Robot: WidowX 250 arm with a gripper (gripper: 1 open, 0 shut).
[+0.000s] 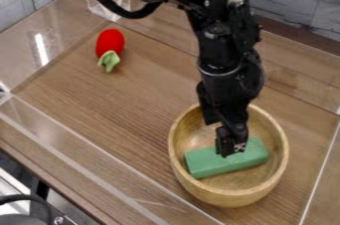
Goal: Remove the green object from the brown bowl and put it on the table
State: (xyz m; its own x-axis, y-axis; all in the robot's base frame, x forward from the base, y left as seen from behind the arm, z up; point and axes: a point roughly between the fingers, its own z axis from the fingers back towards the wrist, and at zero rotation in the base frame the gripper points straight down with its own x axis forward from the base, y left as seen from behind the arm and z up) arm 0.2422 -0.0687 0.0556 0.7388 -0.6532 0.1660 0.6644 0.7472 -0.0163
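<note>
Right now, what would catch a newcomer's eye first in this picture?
The black gripper hangs open, pointing down into the brown bowl at lower right, right over the green object lying inside it. Far off at upper left, a red strawberry toy lies alone on the table.

You see a red strawberry toy (110, 41) lying on its side at the far left, with its small green stem (110, 61) pointing toward you. It sits alone, well apart from everything else, just in from the clear acrylic wall (54, 30) that runs behind it on the left. A matching clear wall (93, 144) lines the near edge. Beyond the walls, a pale grey tiled surface (308, 5) fills the upper right. At the bottom left corner, some dark cabling (20, 209) shows, too blurred to read further.
</note>
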